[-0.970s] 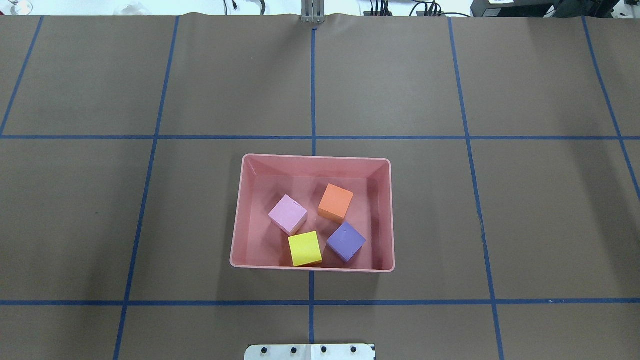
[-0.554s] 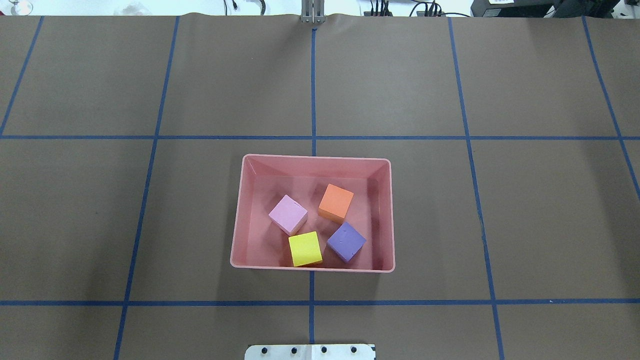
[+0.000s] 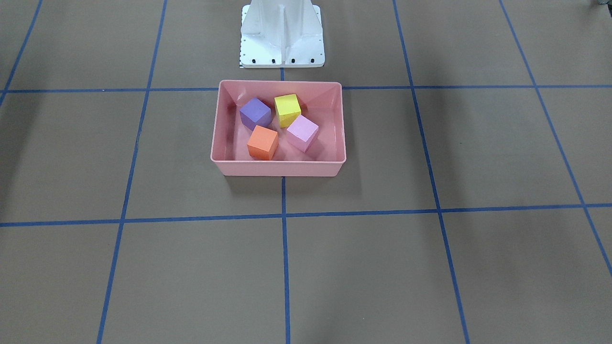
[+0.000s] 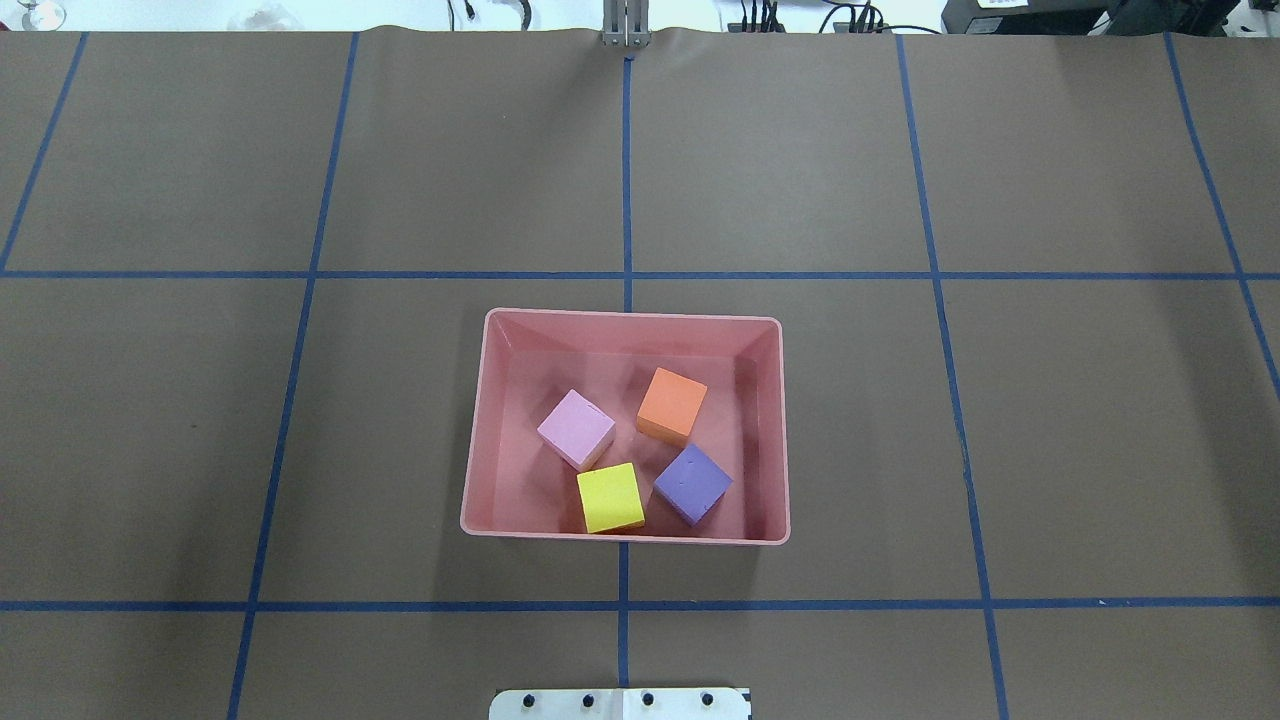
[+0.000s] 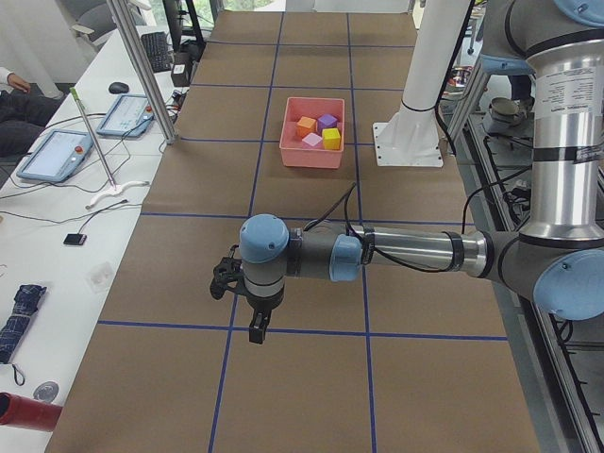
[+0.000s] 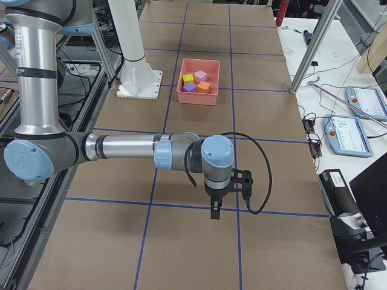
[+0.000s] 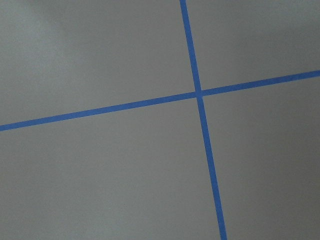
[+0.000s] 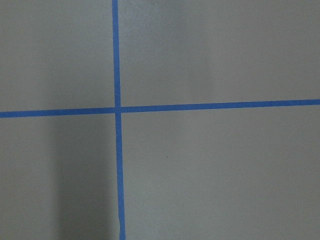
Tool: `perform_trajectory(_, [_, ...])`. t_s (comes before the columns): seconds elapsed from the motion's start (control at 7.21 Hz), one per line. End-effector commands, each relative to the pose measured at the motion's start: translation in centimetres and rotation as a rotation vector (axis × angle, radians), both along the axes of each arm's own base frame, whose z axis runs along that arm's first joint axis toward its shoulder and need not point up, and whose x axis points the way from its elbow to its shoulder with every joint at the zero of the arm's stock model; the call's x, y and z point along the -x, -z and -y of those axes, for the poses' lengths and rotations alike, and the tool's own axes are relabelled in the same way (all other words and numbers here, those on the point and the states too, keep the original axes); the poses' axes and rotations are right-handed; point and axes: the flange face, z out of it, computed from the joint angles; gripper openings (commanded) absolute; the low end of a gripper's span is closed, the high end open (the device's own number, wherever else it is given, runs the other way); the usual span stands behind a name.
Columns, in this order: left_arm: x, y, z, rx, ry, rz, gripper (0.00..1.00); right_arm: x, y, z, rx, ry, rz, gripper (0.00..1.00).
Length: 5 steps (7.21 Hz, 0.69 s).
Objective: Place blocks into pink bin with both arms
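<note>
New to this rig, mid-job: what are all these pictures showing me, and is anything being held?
A robot with two arms, each ending in a pincer. Two pictures look down on the brown table: one from behind the robot, one facing it. Two look along it from its ends, showing the left pincer and right pincer hanging above the table, away from the pink bin. The wrist cameras see only table and blue tape. The orange block, purple block, yellow block and pale pink block all lie in the bin, so no block is held.
</note>
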Motion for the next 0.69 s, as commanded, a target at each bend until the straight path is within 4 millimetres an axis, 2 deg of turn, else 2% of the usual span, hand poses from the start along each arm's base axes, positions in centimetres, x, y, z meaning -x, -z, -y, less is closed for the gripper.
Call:
perform_trajectory(0.0, [0.0,0.1,0.0,-0.002,0.0,0.0,1.0,0.2,-1.3,-1.2,-0.024,0.003,-0.009,1.0])
perform_trajectory(0.28, [0.0,0.0,0.0,0.0,0.0,0.0,1.0,0.3,-3.5,-1.9,-0.073,0.002,-0.015,1.0])
perform_trajectory(0.55, [0.0,-0.2,-0.2,0.004,0.0,0.0,1.0,0.3,-3.4,-1.9,-0.081,0.002,-0.014,1.0])
